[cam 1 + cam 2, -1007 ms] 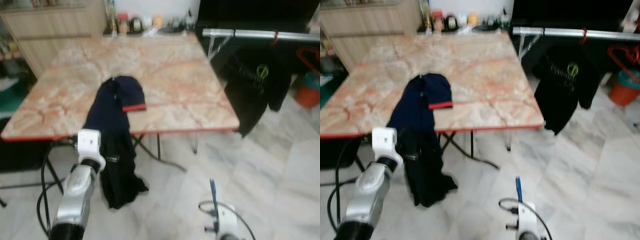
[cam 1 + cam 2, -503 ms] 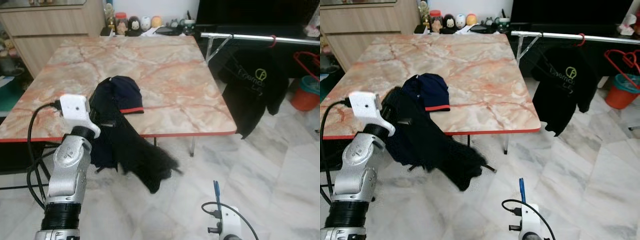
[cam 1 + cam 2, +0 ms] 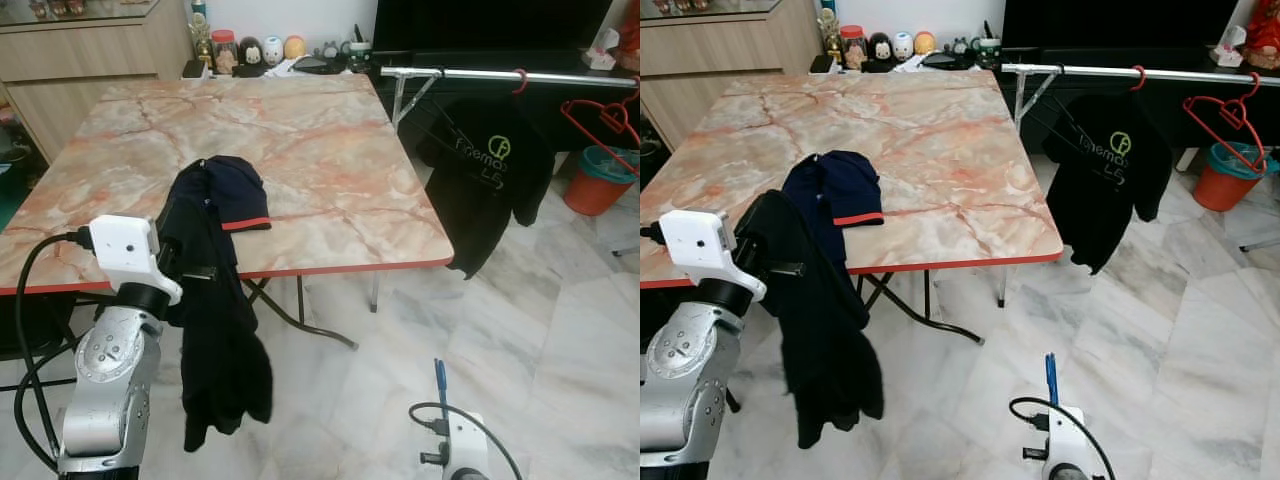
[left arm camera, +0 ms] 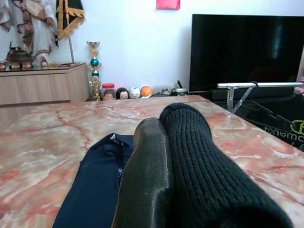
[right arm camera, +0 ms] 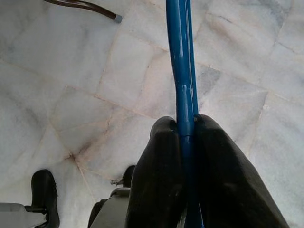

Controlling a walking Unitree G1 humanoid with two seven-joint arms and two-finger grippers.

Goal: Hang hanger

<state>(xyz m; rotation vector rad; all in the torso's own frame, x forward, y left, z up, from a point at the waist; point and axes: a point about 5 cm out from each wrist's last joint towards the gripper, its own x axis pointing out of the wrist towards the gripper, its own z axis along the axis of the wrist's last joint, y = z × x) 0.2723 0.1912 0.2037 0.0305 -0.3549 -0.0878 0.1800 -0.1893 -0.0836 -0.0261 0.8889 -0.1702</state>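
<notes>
Right pincer (image 5: 184,130) clamped on blue hanger (image 5: 182,61), well above floor; rail (image 3: 1110,71) far ahead-right, running crosswise. Left pincer (image 4: 164,137) clamped on black knit garment (image 3: 215,330).

I see a home living area: a pink marble-patterned folding table (image 3: 330,150), a large black television screen (image 4: 244,50), a light wooden sideboard (image 4: 42,88), and a metal clothes rail (image 3: 1140,74) on white marble floor tiles (image 3: 560,330).
</notes>
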